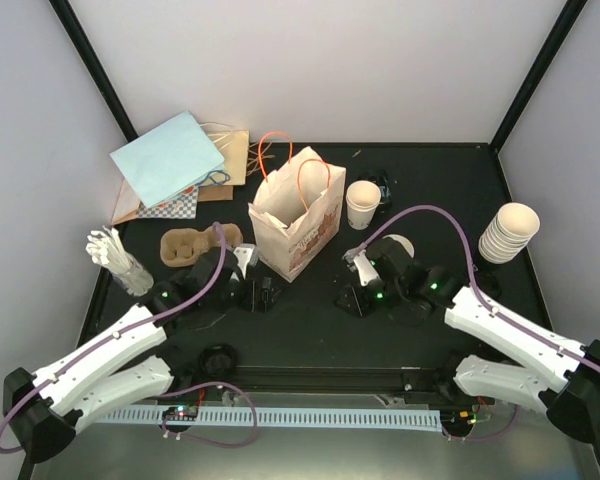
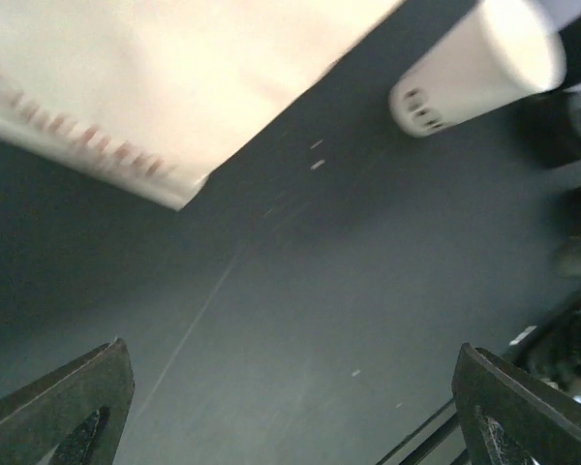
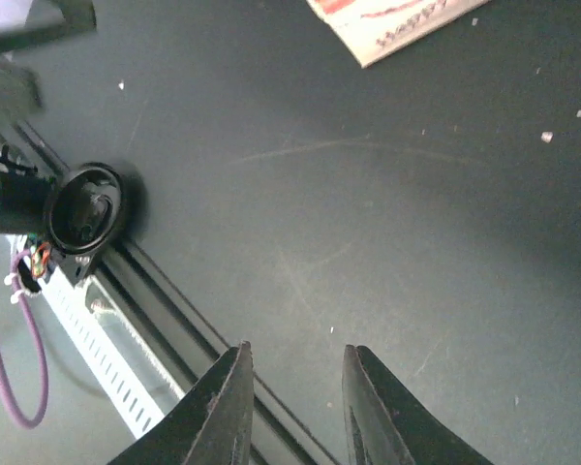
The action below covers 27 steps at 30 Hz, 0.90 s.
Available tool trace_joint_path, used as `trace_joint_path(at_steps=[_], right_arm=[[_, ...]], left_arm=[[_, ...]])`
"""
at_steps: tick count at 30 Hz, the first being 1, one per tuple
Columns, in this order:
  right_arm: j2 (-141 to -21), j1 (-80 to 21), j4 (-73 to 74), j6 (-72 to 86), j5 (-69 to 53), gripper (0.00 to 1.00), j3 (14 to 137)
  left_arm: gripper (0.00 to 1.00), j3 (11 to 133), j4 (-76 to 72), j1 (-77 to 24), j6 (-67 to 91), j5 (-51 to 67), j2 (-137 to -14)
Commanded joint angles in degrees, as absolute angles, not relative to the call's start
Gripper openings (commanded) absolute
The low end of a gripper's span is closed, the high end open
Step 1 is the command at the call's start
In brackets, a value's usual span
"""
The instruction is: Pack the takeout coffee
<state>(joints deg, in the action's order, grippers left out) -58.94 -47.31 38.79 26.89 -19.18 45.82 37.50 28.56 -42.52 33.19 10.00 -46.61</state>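
White cup (image 2: 479, 68) well beyond wide-apart L fingers (image 2: 73, 407), near bag (image 2: 174, 77)

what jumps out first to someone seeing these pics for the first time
The printed paper bag with orange handles, standing open in the middle of the black table, draws the eye first. Next come the nested stack of cream cups at the right edge and a single lidless cup just right of the bag. At the far left, a pale blue bag lies flat on a pile of other bags.
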Motion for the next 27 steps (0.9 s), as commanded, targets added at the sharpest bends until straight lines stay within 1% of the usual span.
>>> trace_joint_path(at_steps=[1,5,8,11,13,17,21,24,27], right_arm=[[-59.6,-48.7,31.0,28.0,-14.9,0.3,46.1],[-62.3,-51.9,31.3,26.8,-12.3,0.34,47.7],[-64.4,-55.1,30.8,26.9,-10.0,0.33,47.4],[-64.4,-56.2,28.3,27.7,-8.9,0.33,45.6],[-63.6,-56.2,25.9,28.3,-9.0,0.33,44.1],[-61.6,-56.2,23.1,28.8,-8.7,0.33,42.1],[-60.8,-56.2,23.3,27.7,-8.5,0.33,41.5],[-59.9,-56.3,23.6,26.8,-8.2,0.33,40.9],[-58.7,-56.2,23.7,26.2,-8.1,0.33,40.2]], left_arm=[[0.92,37.3,42.0,-43.3,44.6,2.8,-47.7],[0.89,37.2,43.8,-44.1,46.8,2.1,-47.1],[0.87,40.5,50.5,-44.7,48.0,-0.8,-47.4],[0.86,41.5,56.6,-45.2,52.7,-2.1,-47.4],[0.8,40.7,58.9,-45.8,56.2,-1.7,-47.5],[0.76,39.7,61.9,-50.7,59.8,-2.3,-49.8],[0.74,40.5,66.9,-56.9,66.1,-5.8,-55.4],[0.58,39.9,69.6,-59.2,70.8,-6.5,-59.8],[0.54,39.0,69.8,-60.2,72.7,-6.0,-63.5]])
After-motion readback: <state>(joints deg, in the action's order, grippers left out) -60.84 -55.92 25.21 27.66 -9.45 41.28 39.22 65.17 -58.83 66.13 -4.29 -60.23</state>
